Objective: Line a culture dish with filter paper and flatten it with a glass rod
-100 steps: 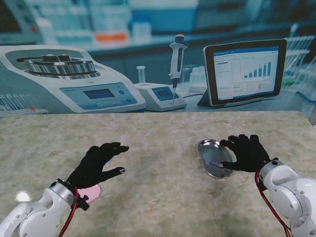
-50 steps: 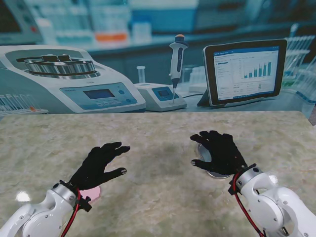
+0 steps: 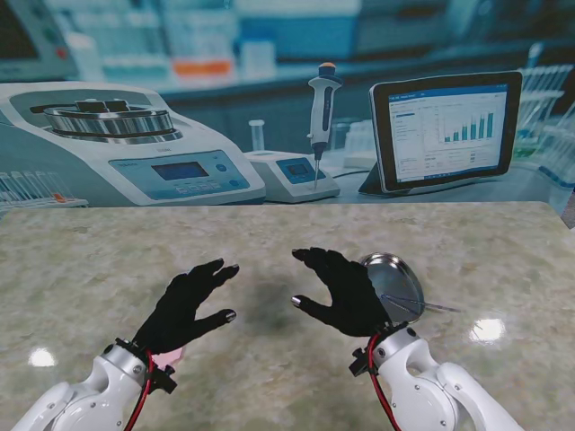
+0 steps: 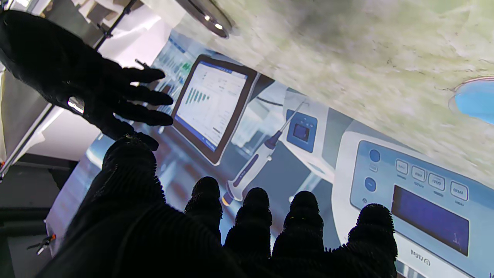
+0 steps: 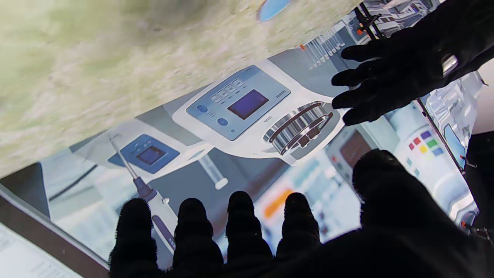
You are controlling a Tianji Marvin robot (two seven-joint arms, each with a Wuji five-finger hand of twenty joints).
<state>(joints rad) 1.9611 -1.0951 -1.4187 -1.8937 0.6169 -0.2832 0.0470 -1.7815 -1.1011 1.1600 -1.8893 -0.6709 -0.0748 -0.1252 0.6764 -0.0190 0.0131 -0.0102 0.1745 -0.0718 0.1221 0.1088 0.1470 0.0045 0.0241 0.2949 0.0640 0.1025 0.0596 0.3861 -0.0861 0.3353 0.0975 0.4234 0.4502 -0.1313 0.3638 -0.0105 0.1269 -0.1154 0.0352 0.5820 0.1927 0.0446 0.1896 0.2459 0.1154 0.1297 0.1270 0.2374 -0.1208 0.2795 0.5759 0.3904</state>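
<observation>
Stand view shows the right robot hand [image 3: 344,292] empty with fingers spread, the left robot hand [image 3: 189,305] likewise, the dish [image 3: 393,285] at its three o'clock holding the rod [image 3: 422,305], which a careless sweep might knock off.

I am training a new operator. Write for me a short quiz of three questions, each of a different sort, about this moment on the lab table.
1. True or false: the right hand holds the glass rod.
2. Where does the rod rest? A) across the metal dish B) in the left hand C) on the tablet
3. Fill in: both hands are ____.

Key: 1 false; 2 A; 3 open
</observation>
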